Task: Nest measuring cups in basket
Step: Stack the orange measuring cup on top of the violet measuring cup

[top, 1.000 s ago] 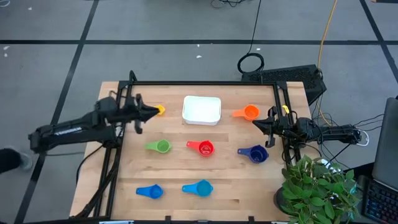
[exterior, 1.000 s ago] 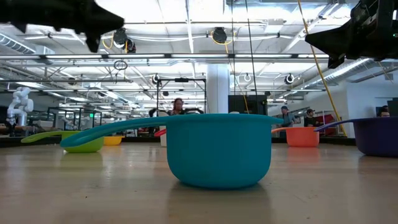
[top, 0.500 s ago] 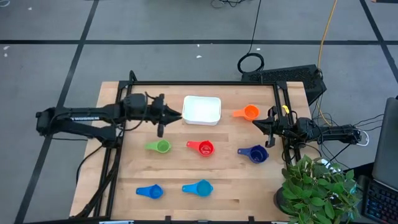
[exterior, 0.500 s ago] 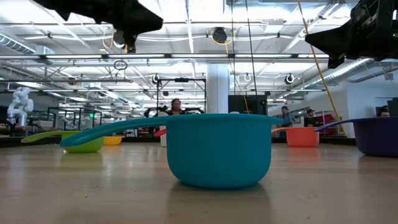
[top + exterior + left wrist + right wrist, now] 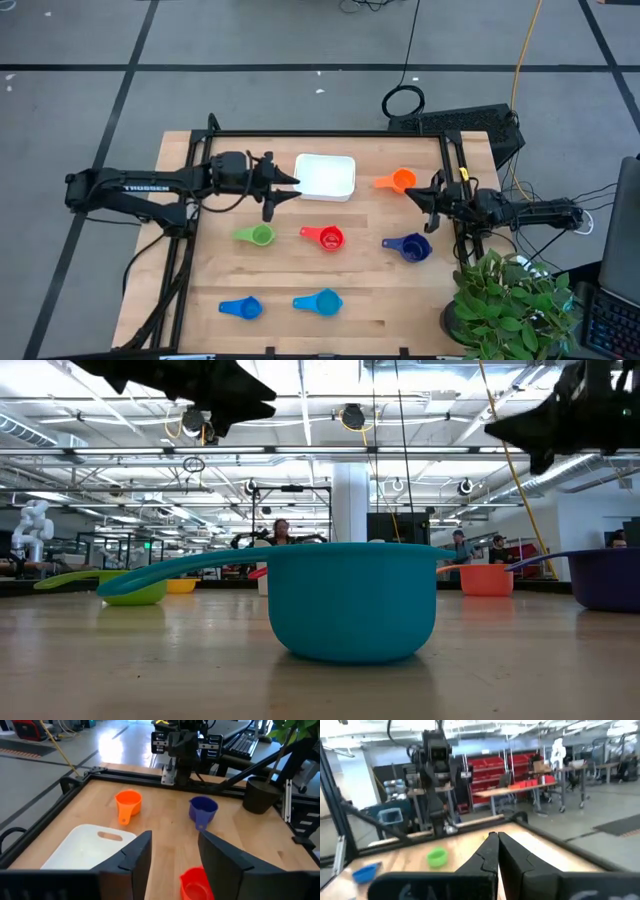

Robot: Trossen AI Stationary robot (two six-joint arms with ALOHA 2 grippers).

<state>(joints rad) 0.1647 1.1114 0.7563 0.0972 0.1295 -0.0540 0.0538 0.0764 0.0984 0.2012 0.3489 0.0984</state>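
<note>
The white basket (image 5: 325, 177) sits on the far middle of the table. My left gripper (image 5: 290, 185) hovers open at its left edge; the left wrist view shows the basket (image 5: 90, 847) just beyond the gripper (image 5: 172, 852). The yellow cup (image 5: 182, 586) shows only in the low view; in the high view my left arm covers it. Resting on their bases are the orange cup (image 5: 401, 181), green cup (image 5: 258, 235), red cup (image 5: 328, 237), navy cup (image 5: 410, 247), blue cup (image 5: 242, 308) and light blue cup (image 5: 322, 301). My right gripper (image 5: 415, 195) is shut in the air beside the orange cup.
A black frame rail (image 5: 330, 133) runs along the table's far edge and down both sides. A potted plant (image 5: 505, 305) stands at the near right corner. Bare wood lies between the two rows of cups. People and shelving show in the room behind.
My left gripper has swung toward the table's right, from above the yellow cup to the basket's left edge, staying in the air. No cup has moved.
</note>
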